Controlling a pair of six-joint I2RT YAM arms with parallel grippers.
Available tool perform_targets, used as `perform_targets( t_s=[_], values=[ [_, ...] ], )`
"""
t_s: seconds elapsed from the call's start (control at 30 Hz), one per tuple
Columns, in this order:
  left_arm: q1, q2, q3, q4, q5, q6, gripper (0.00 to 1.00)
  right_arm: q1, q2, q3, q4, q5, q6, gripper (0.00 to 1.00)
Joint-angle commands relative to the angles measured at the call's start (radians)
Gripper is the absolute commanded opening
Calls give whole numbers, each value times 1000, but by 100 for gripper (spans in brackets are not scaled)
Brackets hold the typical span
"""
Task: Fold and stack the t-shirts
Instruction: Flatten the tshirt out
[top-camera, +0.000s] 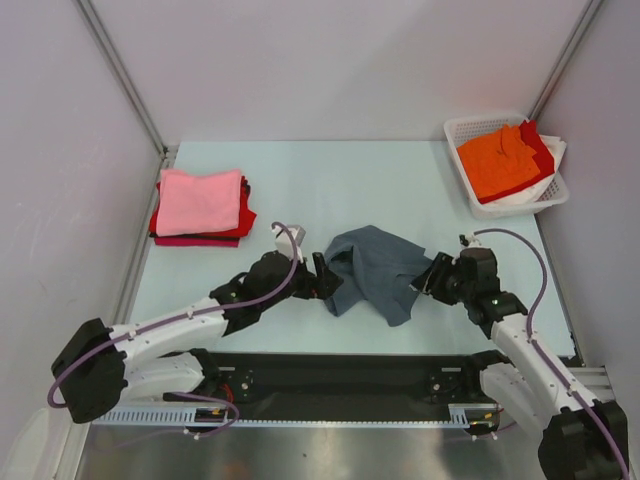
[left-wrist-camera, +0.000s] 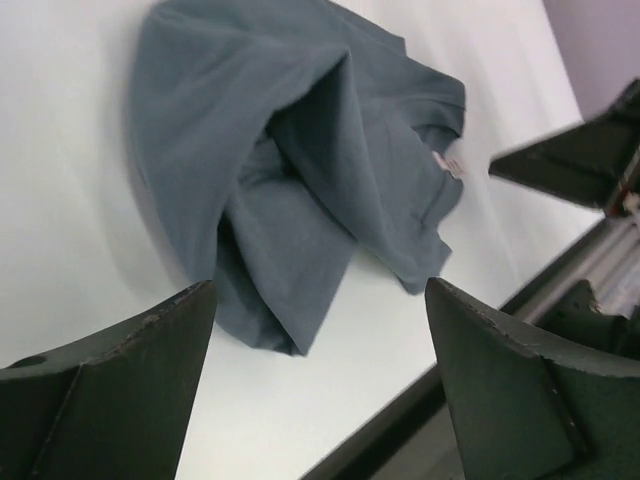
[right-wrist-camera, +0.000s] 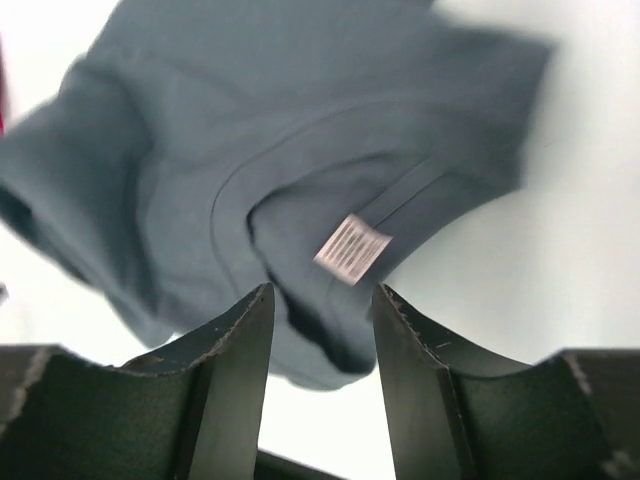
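A slate blue-grey t-shirt lies crumpled in the middle of the table, between my two grippers. At its left edge my left gripper is open wide. In the left wrist view the shirt lies ahead of the gripper, with only a low fold near the tips. My right gripper is at the shirt's right edge. Its jaws stand half closed above the collar fold, just below the white label, with no cloth between them. Folded t-shirts, pink on top of red, are stacked at the back left.
A white lattice basket at the back right holds an orange shirt over red and white ones. A black strip runs along the table's near edge in front of the arm bases. Walls close in the left, right and back.
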Motion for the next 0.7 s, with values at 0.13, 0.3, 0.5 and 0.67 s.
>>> perform_targets(
  t_s=[0.13,0.3,0.5,0.67],
  values=[
    [50,70,144,-161,-106,98,77,190,-27,-53,3,-15,72,54],
    [76,92,138,-147,-81,103,73,312,42,-89,89,25,129,55],
    [82,176,138,-105,-11,116,63,370,137,-86,125,99,133,65],
    [82,265,160,-95,20,115,61,389,177,-88,160,105,138,58]
  ],
)
